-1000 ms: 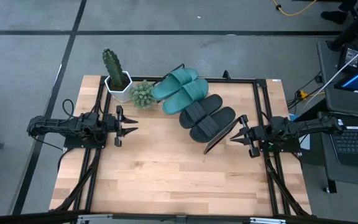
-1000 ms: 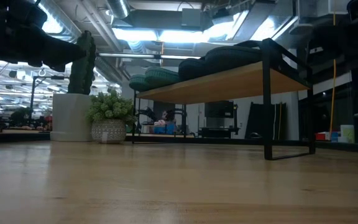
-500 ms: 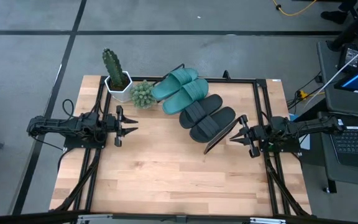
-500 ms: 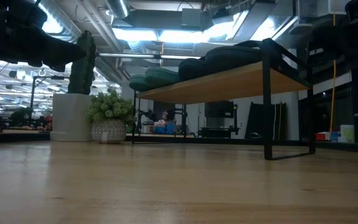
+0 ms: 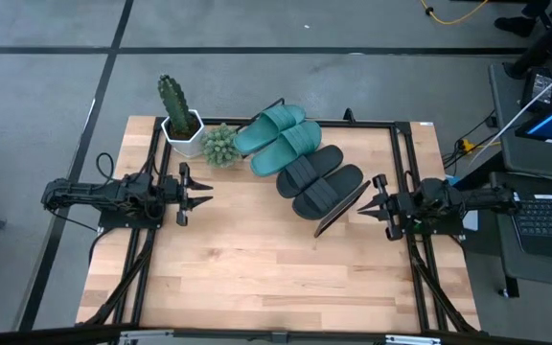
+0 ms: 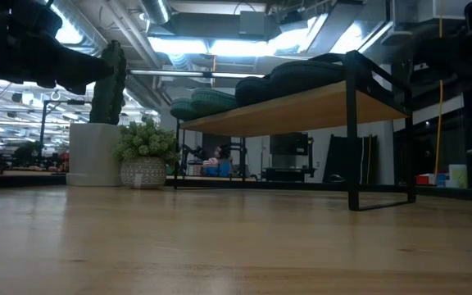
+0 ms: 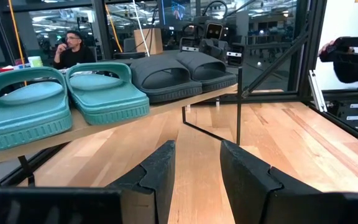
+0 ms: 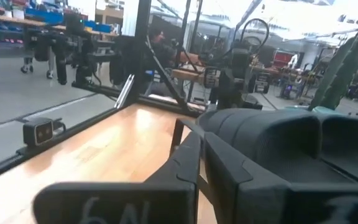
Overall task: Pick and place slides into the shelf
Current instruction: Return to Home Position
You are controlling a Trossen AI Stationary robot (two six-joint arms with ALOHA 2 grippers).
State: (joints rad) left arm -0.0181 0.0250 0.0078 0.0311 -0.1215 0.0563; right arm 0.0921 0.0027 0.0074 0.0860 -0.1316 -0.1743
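Note:
All the slides lie side by side on the slanted shelf [image 6: 293, 105] at the table's far middle. The teal pair [image 5: 284, 134] is toward the far left and the black pair [image 5: 319, 178] toward the right, soles down on the board. The left wrist view shows the teal pair [image 7: 61, 99] and the black pair [image 7: 179, 74] on the shelf board [image 7: 104, 129]. My left gripper [image 5: 209, 199] hovers open over the table's left side, pointing at the shelf. My right gripper [image 5: 360, 210] is shut, just right of the shelf's right end, beside the black slides [image 8: 272, 134].
A tall cactus in a white pot [image 5: 180, 120] and a small green plant [image 5: 218, 144] stand at the table's far left, beside the shelf. A black frame [image 5: 396, 172] runs around the tabletop. The near half of the wooden table [image 5: 276, 278] is bare.
My right gripper has drawn back a little from the shelf's right end toward the table's right edge. The slides and the left arm have kept still.

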